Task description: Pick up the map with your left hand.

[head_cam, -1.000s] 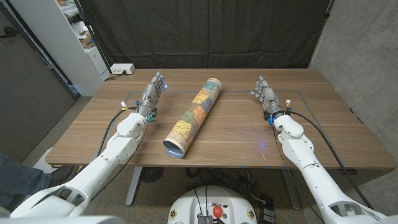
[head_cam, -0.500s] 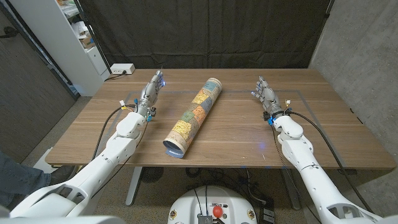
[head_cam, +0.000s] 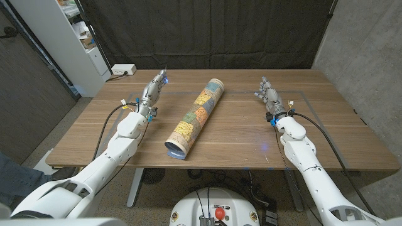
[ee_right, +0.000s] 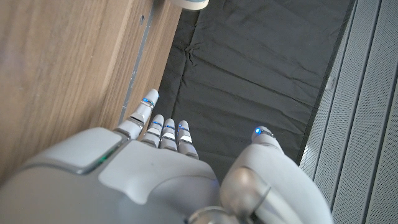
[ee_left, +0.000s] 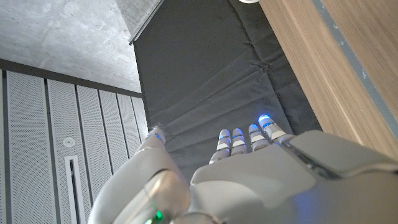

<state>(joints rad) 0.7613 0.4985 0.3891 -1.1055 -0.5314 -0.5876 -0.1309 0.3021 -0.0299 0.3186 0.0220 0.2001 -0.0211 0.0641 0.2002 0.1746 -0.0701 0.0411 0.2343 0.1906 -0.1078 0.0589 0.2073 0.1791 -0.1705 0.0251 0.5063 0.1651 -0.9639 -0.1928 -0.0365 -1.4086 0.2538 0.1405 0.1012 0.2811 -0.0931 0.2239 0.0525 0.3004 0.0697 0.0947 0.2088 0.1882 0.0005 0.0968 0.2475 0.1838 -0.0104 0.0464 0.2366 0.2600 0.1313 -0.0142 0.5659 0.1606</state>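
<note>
Left hand (head_cam: 154,91) turned edge-on, fingers open, empty | right hand (head_cam: 268,94) unmoved, open | map (head_cam: 195,118): light, stiff roll, likely slippery; grasp mid-length | surface (head_cam: 239,135)

The table (head_cam: 239,135) is wood with a matt, smooth brown grain. On it lies the map (head_cam: 194,118) — rolled printed paper, faintly satin, its near end rimmed in blue. The left hand (head_cam: 152,92) and the right hand (head_cam: 267,94) look like grey metal and plastic, while the arm shells are glossy white plastic. Black cables run along both arms. Behind the table's far edge hangs a curtain (head_cam: 207,34) — black cloth, matt and creased.
</note>
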